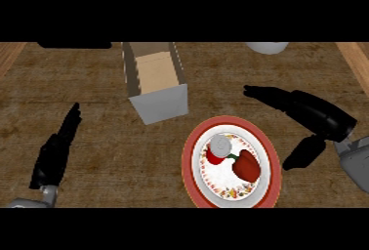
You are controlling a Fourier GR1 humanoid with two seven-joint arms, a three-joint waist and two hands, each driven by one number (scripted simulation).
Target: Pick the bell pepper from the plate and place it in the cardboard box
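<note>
A red bell pepper (246, 164) with a green stem lies on a white plate with a red rim (192, 146), just right of centre. Beside the pepper, on the same plate, rests a small grey round object (220, 144). The cardboard box (156, 80) stands open-topped up and to the left of the plate. My right hand (317, 114) hovers right of the plate, fingers straight and pointing left, thumb hanging down, apart from the pepper. My left hand (56, 149) rests at the left, fingers straight, holding nothing.
A white round object (267, 47) sits at the counter's far edge, upper right. A dark object (74, 45) lies at the far left edge. Lighter wooden strips (355, 58) border the brown counter at both sides.
</note>
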